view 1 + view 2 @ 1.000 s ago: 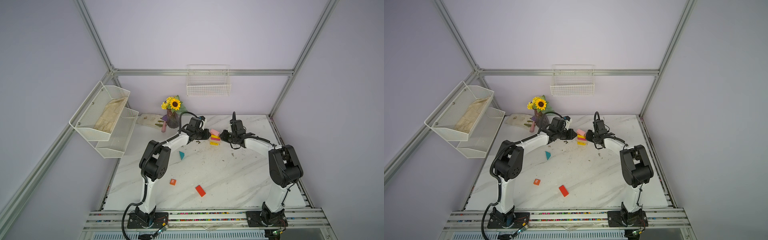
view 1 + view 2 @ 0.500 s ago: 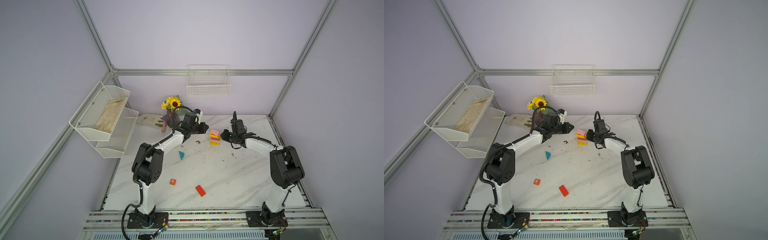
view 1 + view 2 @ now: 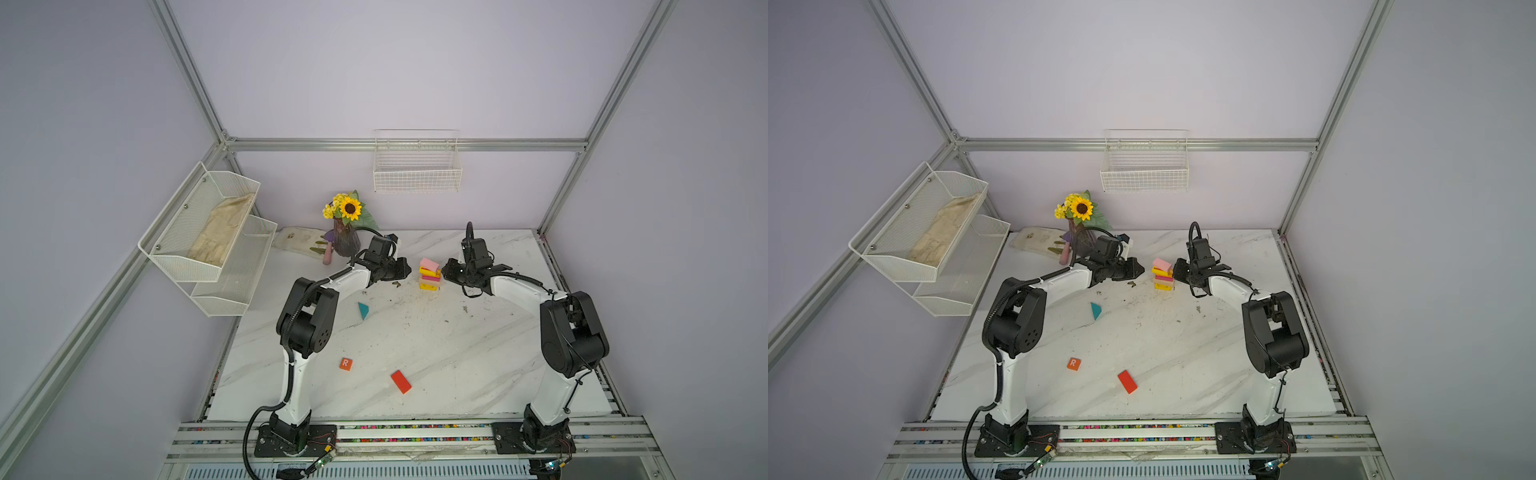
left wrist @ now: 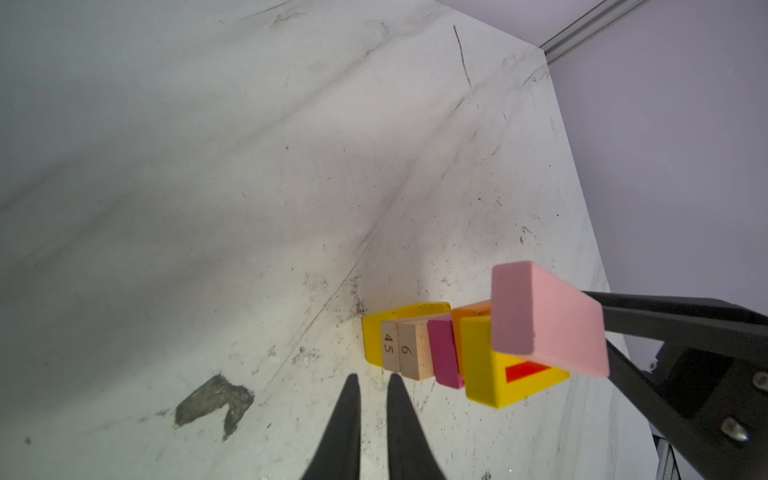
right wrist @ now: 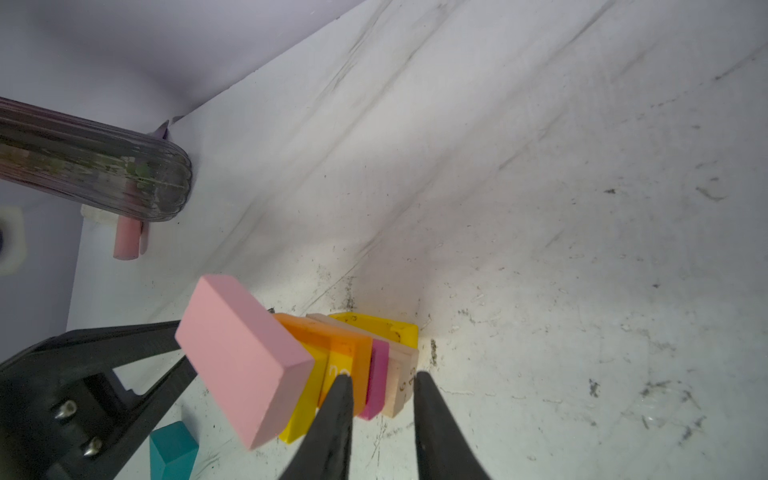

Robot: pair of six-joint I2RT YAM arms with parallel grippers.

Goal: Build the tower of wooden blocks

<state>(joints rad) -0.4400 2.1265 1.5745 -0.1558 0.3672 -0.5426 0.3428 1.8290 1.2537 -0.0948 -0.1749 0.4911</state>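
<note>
Beside tower: vase behind, teal triangle w/ red block nearer.

Enclosed by lavender walls and aluminium framing; white marble desk; wire basket wall-mounted; two-tier mesh shelf at side.

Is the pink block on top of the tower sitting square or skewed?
Skewed: the pink block is turned and overhangs the yellow piece below it on the tower.
</note>
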